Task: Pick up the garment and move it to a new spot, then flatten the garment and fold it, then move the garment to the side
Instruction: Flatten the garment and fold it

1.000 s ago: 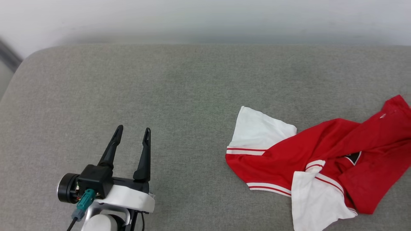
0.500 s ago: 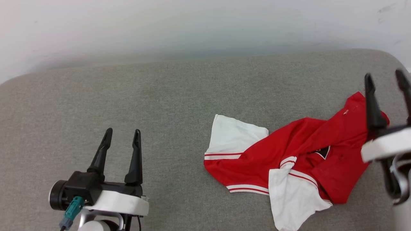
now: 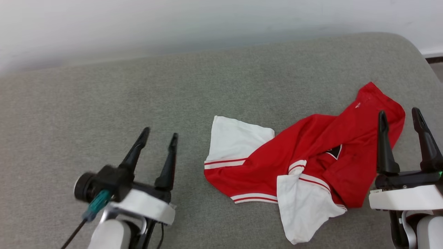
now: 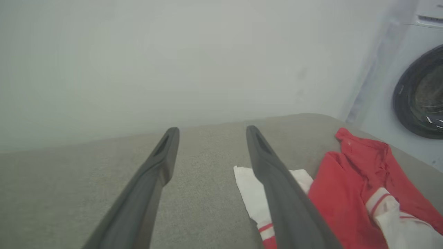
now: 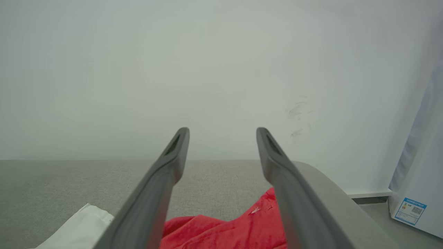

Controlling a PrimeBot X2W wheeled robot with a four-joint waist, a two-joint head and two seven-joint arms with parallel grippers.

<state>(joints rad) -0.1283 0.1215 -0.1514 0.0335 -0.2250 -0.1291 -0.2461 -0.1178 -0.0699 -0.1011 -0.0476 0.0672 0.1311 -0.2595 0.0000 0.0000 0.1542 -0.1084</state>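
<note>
While on one table [image 3: 104, 86], one garment [image 3: 263, 169]

head: looked steeply down from above and behind left gripper [image 3: 161, 131] and right gripper [image 3: 398, 110] | wrists: low, near, facing wall [image 5: 207, 69] along own fingers [image 4: 152, 180] | shared by all: garment [image 3: 311, 162] right of left gripper, grey table top
</note>
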